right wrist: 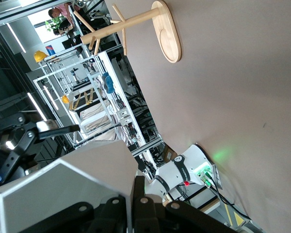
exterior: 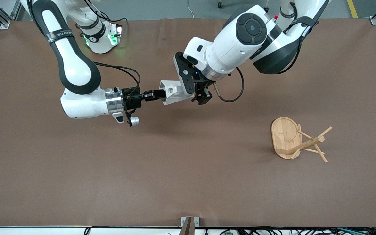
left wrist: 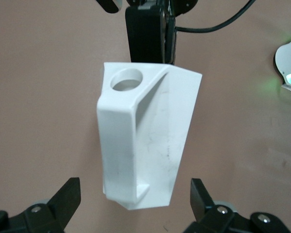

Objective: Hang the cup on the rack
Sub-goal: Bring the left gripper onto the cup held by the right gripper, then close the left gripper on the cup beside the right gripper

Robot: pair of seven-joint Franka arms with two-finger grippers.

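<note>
The cup (exterior: pixel 172 92) is held in the air over the middle of the brown table (exterior: pixel 109 182), clamped at its rim by the right gripper (exterior: pixel 157 94). The left gripper (exterior: pixel 202 96) is poised around the cup's other end, fingers (left wrist: pixel 65 196) spread wide, nothing grasped. Bare tabletop is seen on all sides beneath them. The rack (exterior: pixel 297 140) is standing well apart, toward the left arm's end and nearer the front camera, with its pegs free.
</note>
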